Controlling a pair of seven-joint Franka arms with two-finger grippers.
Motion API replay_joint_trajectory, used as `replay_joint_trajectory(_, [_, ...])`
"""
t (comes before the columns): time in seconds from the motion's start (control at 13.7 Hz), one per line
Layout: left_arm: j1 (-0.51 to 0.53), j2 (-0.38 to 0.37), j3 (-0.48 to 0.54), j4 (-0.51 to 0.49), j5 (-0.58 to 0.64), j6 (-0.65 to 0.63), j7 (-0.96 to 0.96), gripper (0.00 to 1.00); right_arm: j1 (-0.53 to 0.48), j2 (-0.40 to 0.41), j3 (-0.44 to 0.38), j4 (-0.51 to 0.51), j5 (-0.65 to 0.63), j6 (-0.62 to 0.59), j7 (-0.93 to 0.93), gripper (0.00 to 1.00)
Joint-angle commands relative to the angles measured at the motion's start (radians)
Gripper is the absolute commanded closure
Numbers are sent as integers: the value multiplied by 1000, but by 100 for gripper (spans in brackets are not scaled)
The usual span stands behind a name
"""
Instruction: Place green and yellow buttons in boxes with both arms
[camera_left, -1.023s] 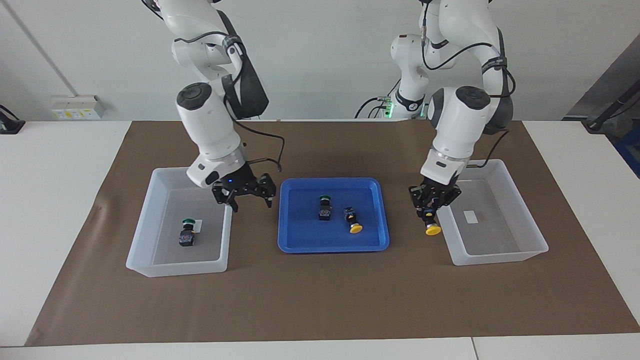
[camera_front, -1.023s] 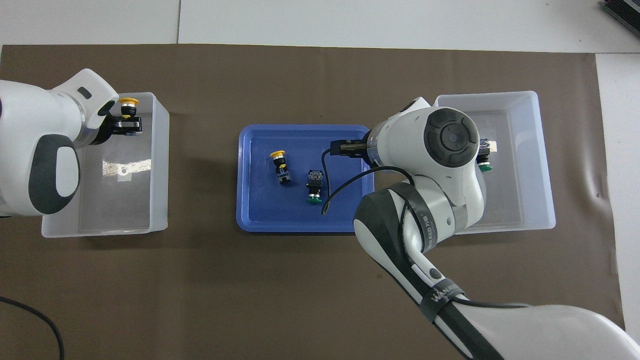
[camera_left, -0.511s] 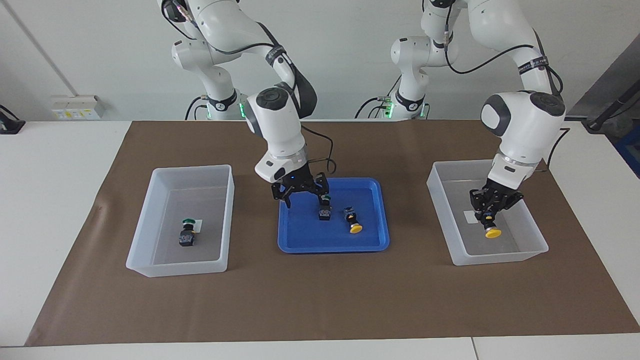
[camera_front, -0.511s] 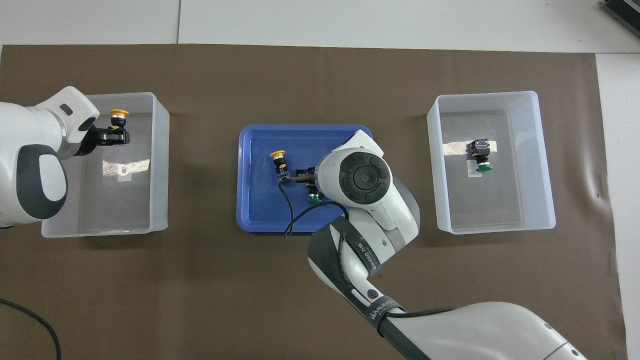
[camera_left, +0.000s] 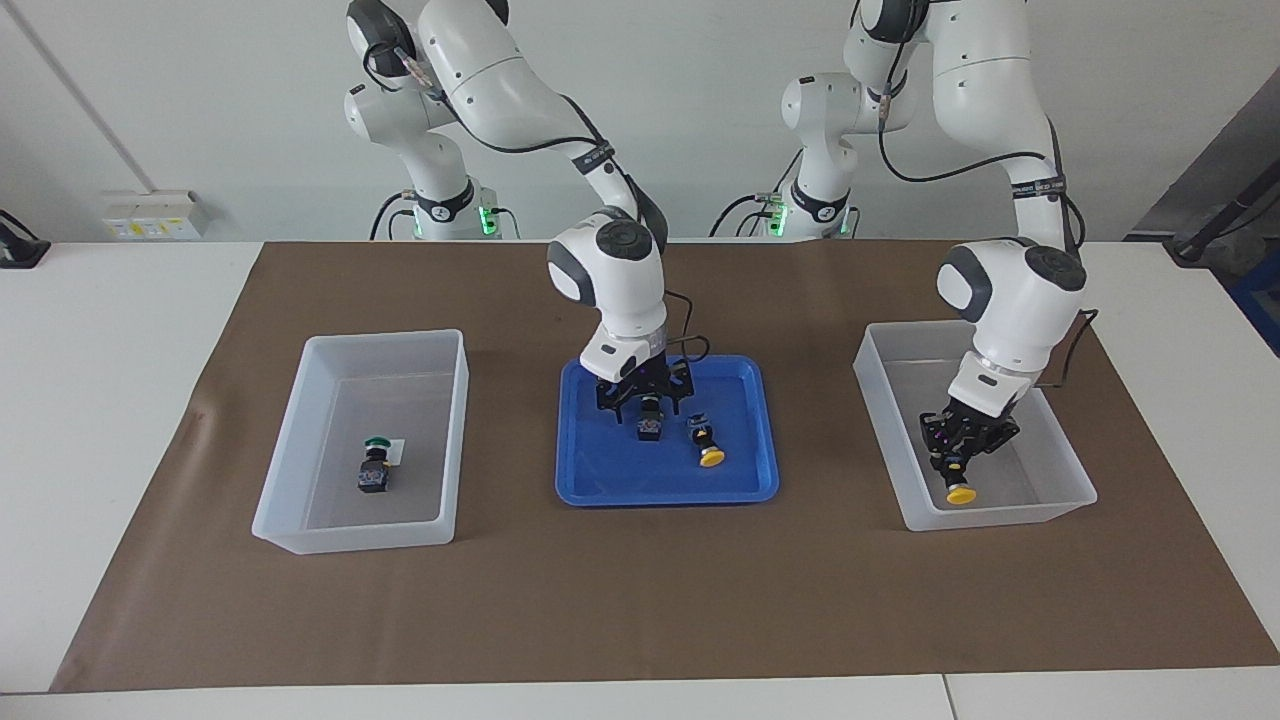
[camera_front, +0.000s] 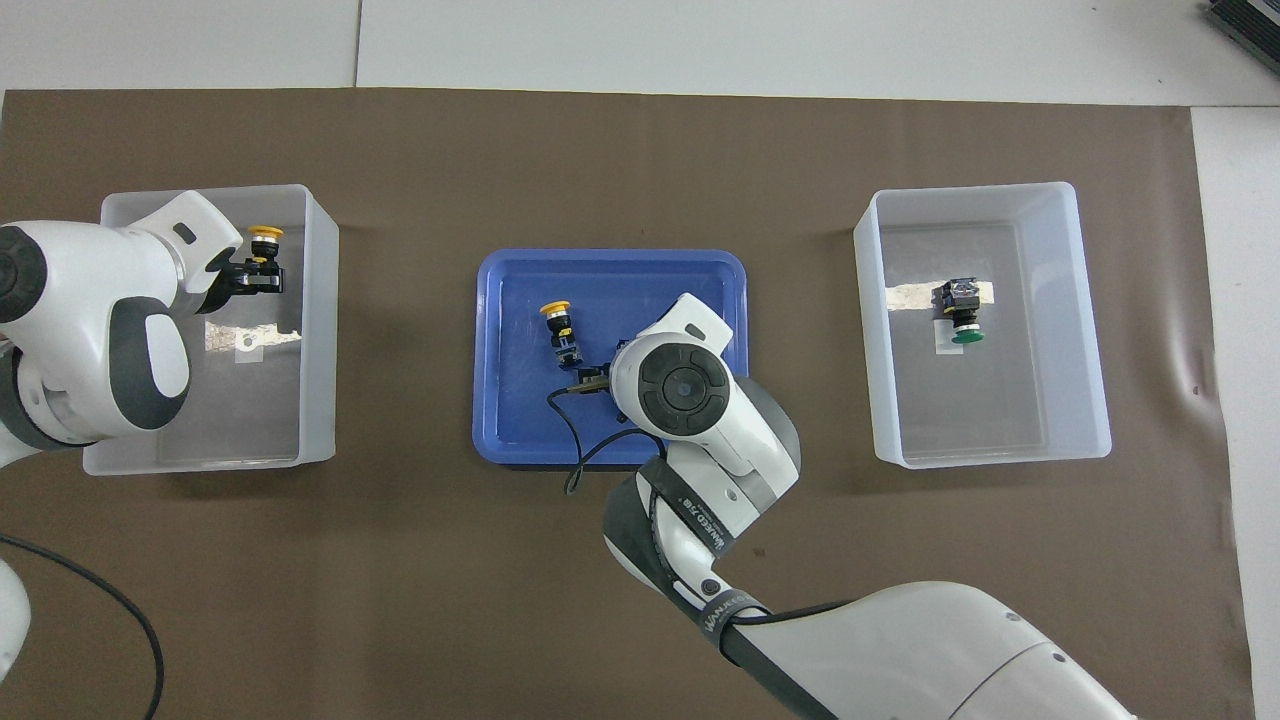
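The right gripper (camera_left: 645, 396) is lowered into the blue tray (camera_left: 580, 480), fingers spread and straddling the green button (camera_left: 650, 417) that lies there on its side; its forearm descends steeply from the elbow above. The left gripper (camera_left: 958, 447) reaches down inside the box (camera_left: 1070, 470) at the left arm's end of the table, pinching a yellow button (camera_left: 959, 487) by its body. That button's long axis runs near level, cap away from the robots. In the overhead view, the loose yellow button (camera_front: 558, 327) lies on its side in the tray, cap toward 11 o'clock. A second green button (camera_left: 374, 466) rests in the other box (camera_left: 290, 440), cap toward the robots. Compared with half a second ago, the right gripper has dropped lower around the green button, and the left gripper has carried its button lower in the box.
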Motion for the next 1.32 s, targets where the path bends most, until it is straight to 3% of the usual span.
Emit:
replay_joint_trajectory(0.0, [-1,10,1,4,-17,26,27,45,-8,-10,1,-22,-29,28,29,100])
replay_joint_trajectory(0.07, [-1,10,1,7,-15,23,28,0,-14,-10,1,-13,-29,26,31,100])
replay_joint_trajectory(0.37, [10,-19,3,39,-11,-43,48,0,-33,-16,0,34,-10,-3,34,100])
replay_joint_trajectory(0.66, [-6,-92,0,142,-12,-262,34,0,-154,-184,1,41,-6,-180,2,100])
replay_joint_trajectory(0.8, [-33,-120,-9,188,-11,-354,-22,0,-229,-235,1,41,-5,-249,-111,100])
replay_joint_trajectory(1.24, [-306,-102,-8,148,-6,-234,-359,0,-482,-283,1,10,12,-317,-530,100])
